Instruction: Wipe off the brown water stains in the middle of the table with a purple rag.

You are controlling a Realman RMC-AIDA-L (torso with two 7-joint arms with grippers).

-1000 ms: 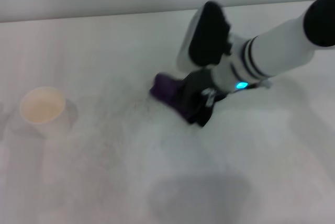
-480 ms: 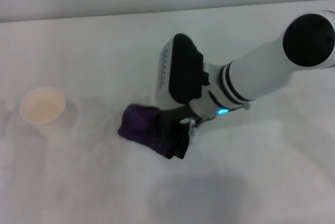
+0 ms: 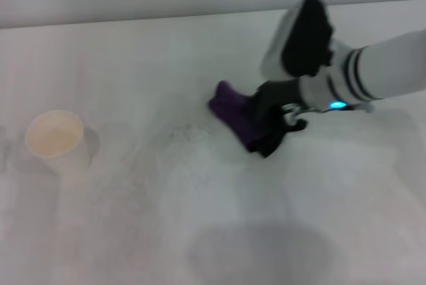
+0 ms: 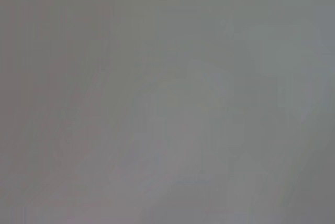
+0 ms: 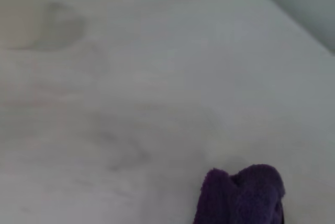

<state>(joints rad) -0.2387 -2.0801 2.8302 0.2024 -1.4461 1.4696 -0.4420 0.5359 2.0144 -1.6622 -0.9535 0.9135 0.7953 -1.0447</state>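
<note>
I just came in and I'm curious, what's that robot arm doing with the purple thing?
The robot's right gripper is pressing a purple rag onto the white table, wiping it. No brown stain shows now, only faint grey smudges beside the rag. A paper cup stands off to the left. The left arm isn't in sight.

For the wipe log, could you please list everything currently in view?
Rag: one, dark purple, bunched on the table mid-right, under the right gripper.
Cup: one, white paper, tan inside, upright at the table's left.
Smudges: faint grey speckles, just left of the rag.
Stain: no brown patch can be made out.
Table: one, white.
Right gripper: black, pressed on the rag.
Left gripper: not in view.
</note>
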